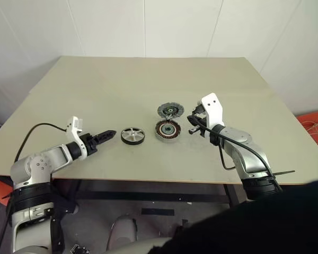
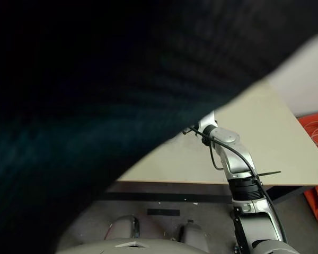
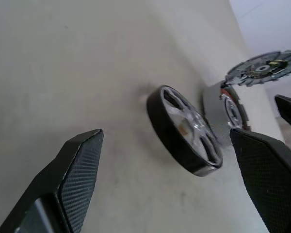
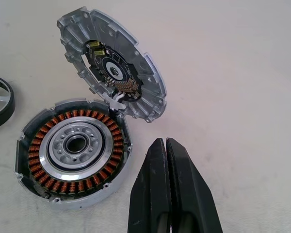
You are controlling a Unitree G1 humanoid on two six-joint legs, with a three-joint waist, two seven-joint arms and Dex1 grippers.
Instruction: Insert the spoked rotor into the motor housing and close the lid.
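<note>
The spoked rotor point(image 1: 133, 136) lies flat on the table, black rim and silver spokes up. Just right of it sits the motor housing point(image 1: 168, 130), its copper windings ringing a silver hub point(image 4: 72, 150). The grey lid point(image 1: 170, 110) stands tilted open at the housing's far edge, circuit side showing point(image 4: 111, 70). My left gripper point(image 1: 110, 134) points at the rotor from the left, a short gap away, open and empty, with the rotor point(image 3: 184, 131) between and beyond its fingers point(image 3: 80, 170). My right gripper point(image 4: 163, 143) is shut and empty, close to the housing's right side.
The beige table point(image 1: 148, 79) has bare room behind and to both sides of the parts. Its front edge runs under both arms. An orange object point(image 1: 315, 124) lies on the floor at the right. A dark blurred shape point(image 2: 95, 106) covers most of the right eye view.
</note>
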